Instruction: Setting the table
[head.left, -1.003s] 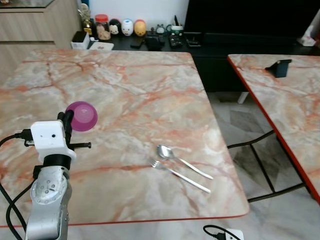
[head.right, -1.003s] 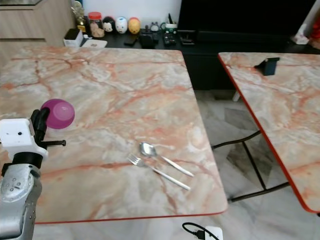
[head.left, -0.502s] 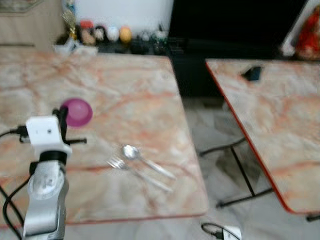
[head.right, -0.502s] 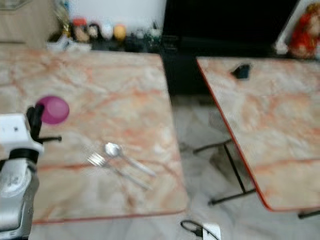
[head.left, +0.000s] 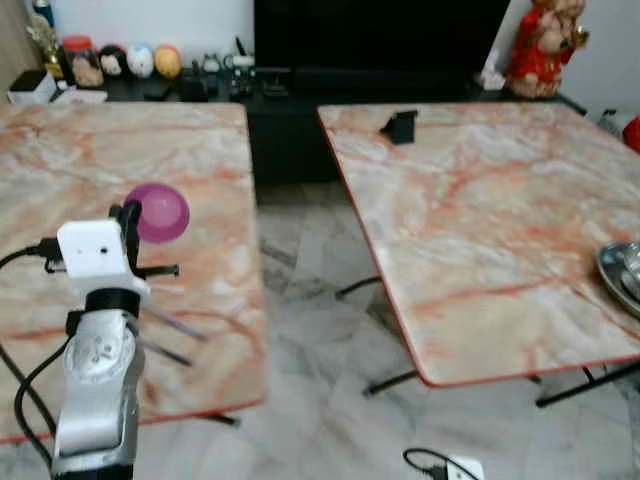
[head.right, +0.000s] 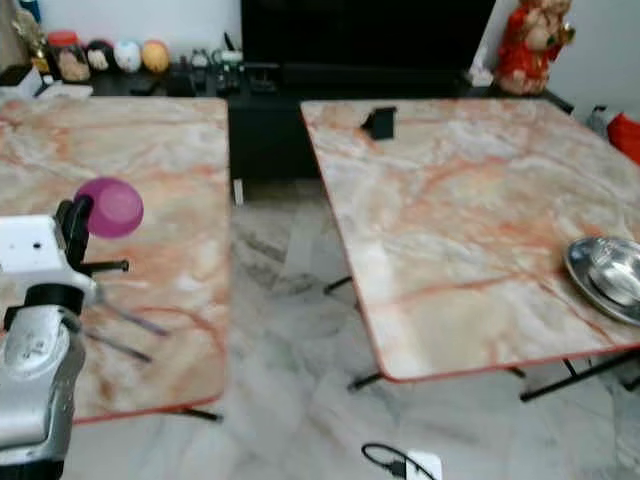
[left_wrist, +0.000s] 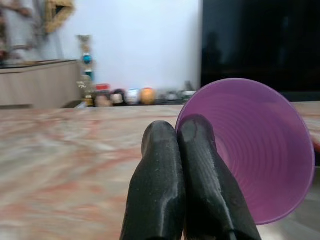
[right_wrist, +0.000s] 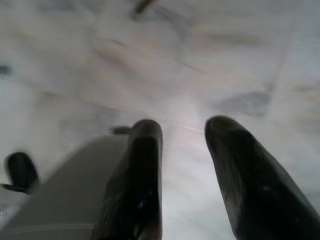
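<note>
Two marble-patterned benches with orange-red edges stand side by side on a pale marbled floor (head.left: 310, 400), with a gap between them. The left end effector (left_wrist: 187, 150) is raised over the left bench (head.left: 60, 150), and its two black fingers (left_wrist: 165, 185) are clenched together on the rim of a purple cup (head.left: 160, 212), which is held up off the surface with its open mouth turned toward the wrist camera. Just beyond the silver left arm (head.left: 98, 390), on the left bench near its front edge, lie blurred streaks of cutlery (head.left: 165, 335); the blur hides which pieces they are. On the right bench (head.right: 450, 210), near its front edge, sits a shiny metal dish (head.right: 608, 275), and near its back edge stands a small dark object (head.left: 398, 126). Behind the benches, a low dark cabinet (head.left: 290, 85) carries a row of small round figurines (head.left: 140, 60) and a jar (head.left: 78, 58), and a red figure (head.left: 545, 45) stands behind the right bench. The right end effector (right_wrist: 185, 145) hangs above the floor with its two fingers released and apart. The right end effector's white housing with a black cable (head.left: 450, 466) shows above the floor near the bottom of the head view.
</note>
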